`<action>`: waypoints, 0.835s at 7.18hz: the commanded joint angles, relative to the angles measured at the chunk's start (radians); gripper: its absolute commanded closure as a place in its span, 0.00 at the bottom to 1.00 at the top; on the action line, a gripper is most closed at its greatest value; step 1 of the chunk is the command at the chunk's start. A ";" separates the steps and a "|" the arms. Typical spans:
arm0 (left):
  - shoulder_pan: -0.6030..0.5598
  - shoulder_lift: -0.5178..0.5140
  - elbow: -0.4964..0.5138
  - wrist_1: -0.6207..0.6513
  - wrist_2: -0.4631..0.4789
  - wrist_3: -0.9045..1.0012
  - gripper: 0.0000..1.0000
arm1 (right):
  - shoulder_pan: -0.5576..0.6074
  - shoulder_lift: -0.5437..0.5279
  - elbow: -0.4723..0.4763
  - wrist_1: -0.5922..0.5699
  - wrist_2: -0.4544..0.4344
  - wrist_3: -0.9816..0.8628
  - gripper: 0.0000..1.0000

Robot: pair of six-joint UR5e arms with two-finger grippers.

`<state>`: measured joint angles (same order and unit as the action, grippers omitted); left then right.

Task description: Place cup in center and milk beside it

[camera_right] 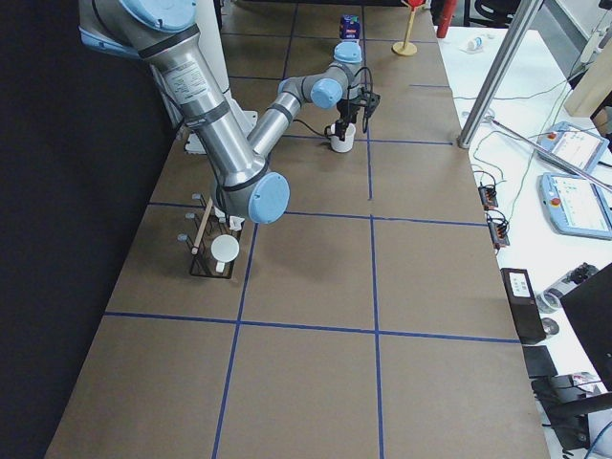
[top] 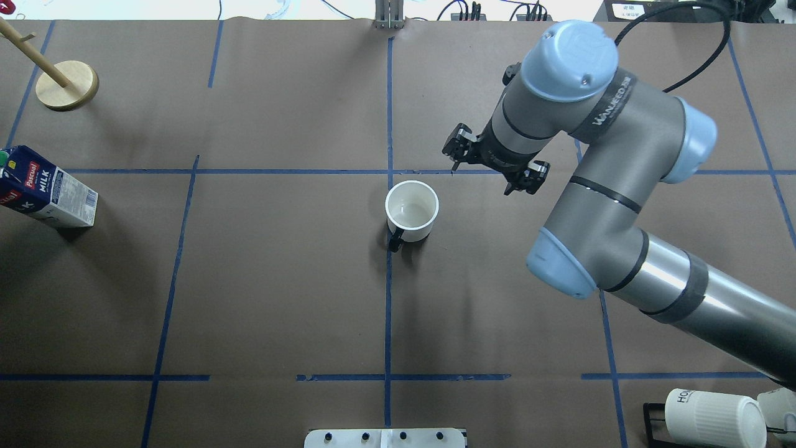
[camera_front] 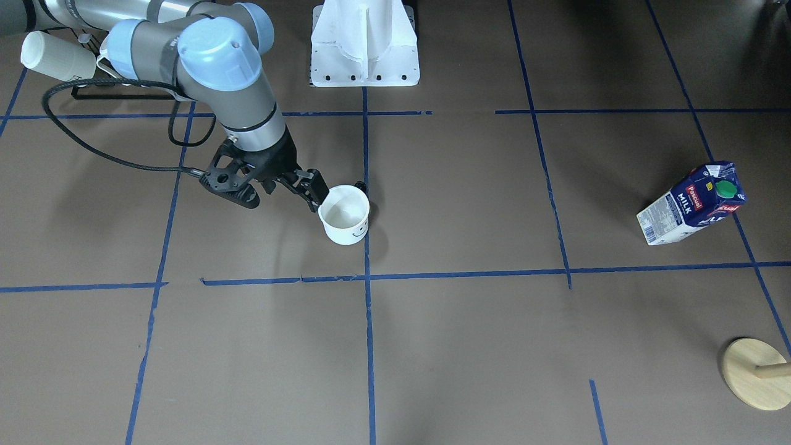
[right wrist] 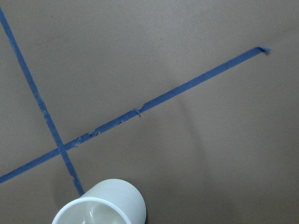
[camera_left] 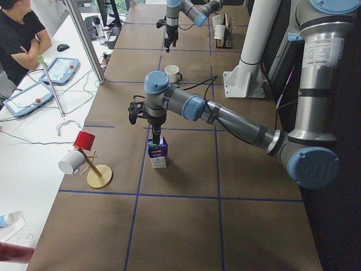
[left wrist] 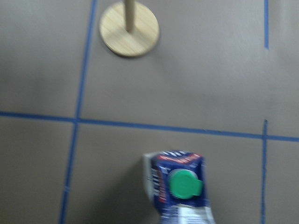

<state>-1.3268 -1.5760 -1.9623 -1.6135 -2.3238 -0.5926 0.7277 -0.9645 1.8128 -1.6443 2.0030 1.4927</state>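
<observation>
**Cup.** The smooth white cup (top: pixel 411 210) with black handle and drawn smiley face stands upright inside the middle square (top: pixel 280 280) taped off on the brown table surface (top: pixel 298 93). It is in the half of the square farther from the robot, just beside the blue tape line (top: pixel 388 311) that splits the square. The handle points toward the robot and lies over that line. The face looks toward the operators' side.

**Right gripper** (camera_front: pixel 281 190). Fingers are spread apart and hold nothing. It hangs beside the cup, on the robot's right. From the front, one fingertip (camera_front: pixel 318 188) overlaps the cup's rim; from overhead, a gap shows between the two. Contact: cannot tell.

**Milk.** The dark blue and white gable-top milk carton (camera_front: pixel 689 207) with green round cap (camera_front: pixel 726 188) stands upright. It is in the square next to the middle one, on the robot's left, well apart from the cup.

**Left gripper** (camera_left: pixel 153 134). It is seen only from the table's end, directly over the carton's top. Fingers apart or together: cannot tell. Its wrist view looks down on the carton, blurred.

**Also noted.**
- A round pale wooden stand base (top: pixel 66 85) with a peg sits beyond the carton.
- A ribbed white mug (top: pixel 715 418) lies on a black rack (top: pixel 650 417) at the near corner on the robot's right.
</observation>
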 commanded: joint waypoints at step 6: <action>0.120 -0.005 0.114 -0.146 0.107 -0.107 0.00 | 0.111 -0.074 0.092 -0.034 0.065 -0.106 0.00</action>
<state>-1.2097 -1.5587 -1.8814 -1.7584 -2.2183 -0.7015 0.8323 -1.0282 1.8948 -1.6756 2.0670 1.3951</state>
